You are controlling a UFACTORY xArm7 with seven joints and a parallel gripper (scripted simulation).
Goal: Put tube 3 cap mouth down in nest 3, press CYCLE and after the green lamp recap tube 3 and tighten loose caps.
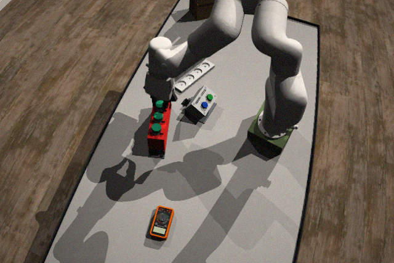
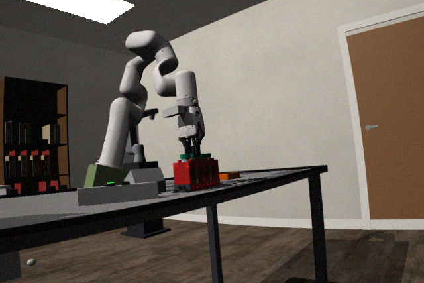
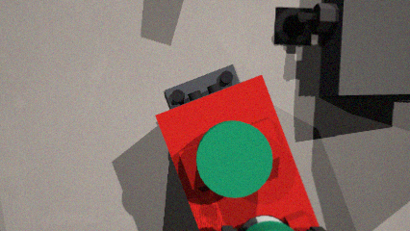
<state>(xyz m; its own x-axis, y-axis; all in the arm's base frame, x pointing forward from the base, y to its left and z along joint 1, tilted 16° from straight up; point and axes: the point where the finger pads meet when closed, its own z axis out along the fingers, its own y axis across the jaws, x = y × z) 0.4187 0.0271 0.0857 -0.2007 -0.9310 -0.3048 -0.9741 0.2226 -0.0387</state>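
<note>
Grey table top (image 1: 248, 190) on a wood floor, seen from above, is carrying everything. Lowest in the frame, an orange multimeter (image 1: 161, 218) is lying face up. Above it, left of centre, the red decapping station (image 1: 156, 143) is standing with a row of green caps running up the picture. The white arm is reaching over from its green base (image 1: 254, 132) at the right and is pointing straight down over the upper end of the row. The gripper (image 2: 192, 152) is clamping one green cap (image 1: 159, 104), which is sitting on its tube in the station. It appears to be the cap of tube 3, though the wrist is hiding the end of the row. The wrist view is showing one more cap (image 3: 234, 159) beyond it. Just right of the station, the key housing (image 1: 196, 111) is showing the blue key (image 1: 204, 105) and the green key (image 1: 209, 97). Above that, the white cap tray (image 1: 194, 74) is lying diagonally. At the top edge, a brown box (image 1: 203, 8) is standing open.
</note>
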